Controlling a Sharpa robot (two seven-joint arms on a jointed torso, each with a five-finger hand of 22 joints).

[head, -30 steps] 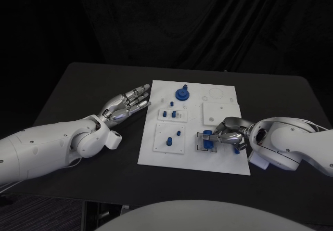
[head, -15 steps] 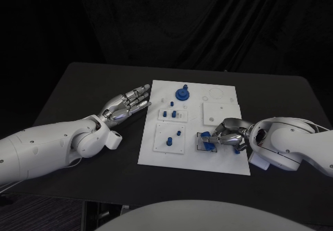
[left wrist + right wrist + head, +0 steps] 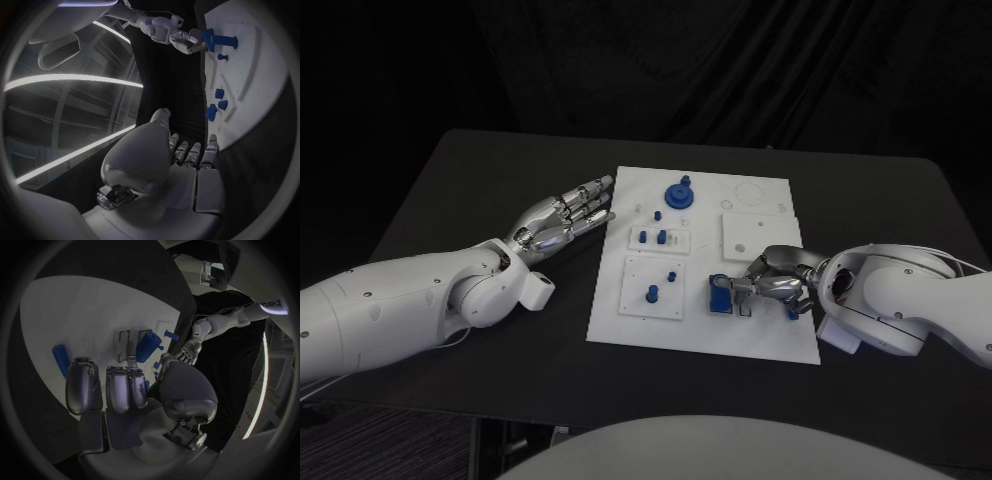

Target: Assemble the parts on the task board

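The task board (image 3: pixel 762 215) lay in the middle of the black table (image 3: pixel 473 170), its long axis running away from the robot. The right hand (image 3: pixel 773 283) rested over the board's near right part, fingers curled around a blue block-shaped part (image 3: pixel 723 295) at a dark-outlined recess; the part was held between the fingers. In the right wrist view a blue cylindrical part (image 3: pixel 148 346) lay by the fingertips (image 3: pixel 128 380) with its long axis tilted across the recess, and a second blue cylinder (image 3: pixel 60 360) lay apart on the bare board, its long axis roughly along the fingers. Whether the block was fully seated could not be told. The left hand (image 3: pixel 567 218) lay just beside the board's left edge, fingers extended and slightly spread, pointing toward the board's far end, holding nothing. On the board's far part stood a blue round part with an upright stem (image 3: pixel 679 192). Small blue pegs (image 3: pixel 659 237) stood in a white inset plate near the centre, and two more blue pegs (image 3: pixel 652 293) stood in a larger inset plate nearer the robot.
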